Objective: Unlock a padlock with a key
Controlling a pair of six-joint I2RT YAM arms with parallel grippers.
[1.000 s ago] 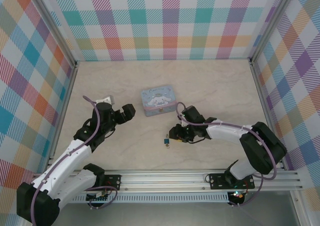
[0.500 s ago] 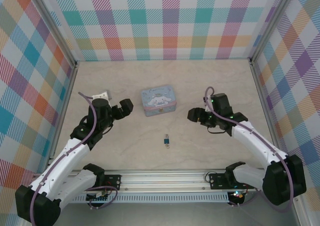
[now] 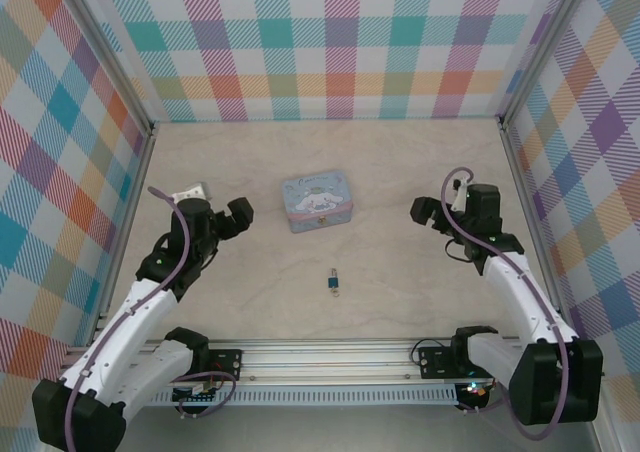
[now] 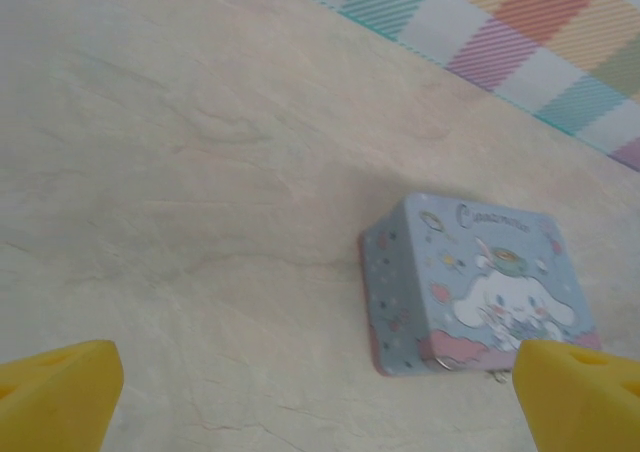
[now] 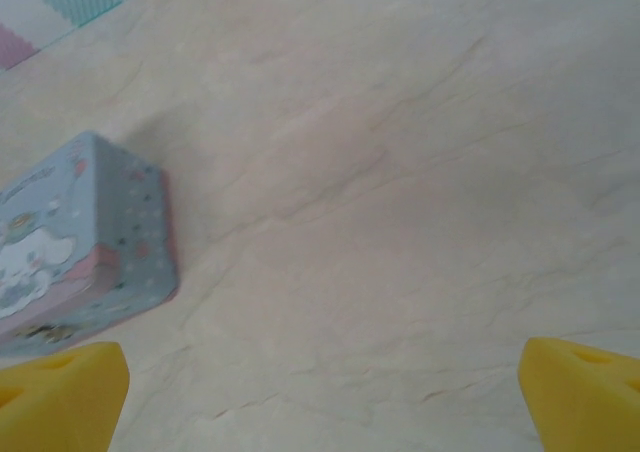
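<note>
The tiny blue padlock (image 3: 333, 284) lies alone on the table, in front of the tin and between the two arms. A thin dark bit sticks out of its far end; I cannot tell whether that is the key or the shackle. My left gripper (image 3: 237, 215) hovers far to its left, and in the left wrist view it (image 4: 318, 402) is open, yellow fingertips (image 4: 55, 392) wide apart with nothing between. My right gripper (image 3: 423, 211) hangs well to the padlock's right. Seen from its wrist, it (image 5: 320, 402) stands open and empty.
A pale blue cartoon-printed tin (image 3: 317, 200) stands behind the padlock; it also shows in the left wrist view (image 4: 480, 282) and at the right wrist view's left edge (image 5: 80, 242). Checked walls close the table on three sides. A metal rail (image 3: 330, 357) runs along the near edge.
My right gripper has drawn back from right beside the padlock, up and to the right. The left gripper has drifted slightly left. The padlock has not moved.
</note>
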